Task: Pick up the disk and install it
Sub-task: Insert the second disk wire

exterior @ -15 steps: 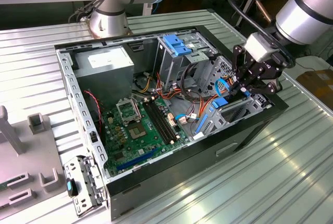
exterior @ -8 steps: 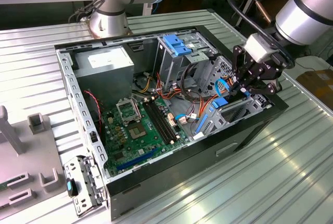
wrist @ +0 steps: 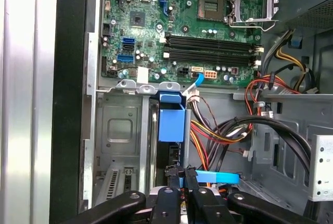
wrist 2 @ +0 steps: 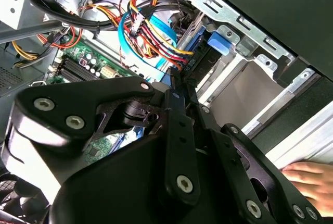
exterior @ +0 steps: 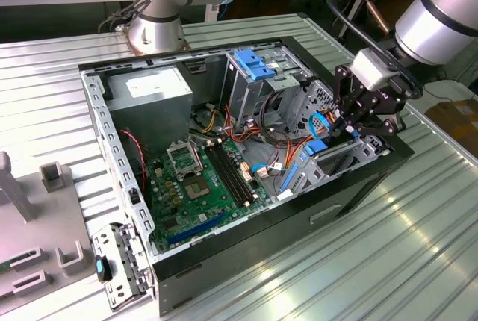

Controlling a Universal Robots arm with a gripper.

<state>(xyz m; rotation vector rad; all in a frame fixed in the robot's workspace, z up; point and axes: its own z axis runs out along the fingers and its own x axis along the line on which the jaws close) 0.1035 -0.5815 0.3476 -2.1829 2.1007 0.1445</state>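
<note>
The disk [wrist: 170, 124] stands on edge in the drive bay at the front of the open computer case [exterior: 224, 242]. Its blue side-rail frame and a dark edge show in the first wrist view. In the exterior view its blue frame [exterior: 317, 146] shows at the case's right end. My gripper [exterior: 349, 128] hangs right over that bay. Its black fingers [wrist: 170, 178] are drawn close together on the near end of the disk, with a strip of blue between them. In the second wrist view my gripper [wrist 2: 174, 81] points into the bay among the cables.
A green motherboard [exterior: 202, 179] lies on the case floor. Bundles of red, orange and blue cables [wrist 2: 151, 31] crowd around the bay. A blue bracket [exterior: 252, 63] tops the drive cage, and a grey power-supply box [exterior: 153, 89] sits at the back. A hand [wrist 2: 308, 177] rests outside the case.
</note>
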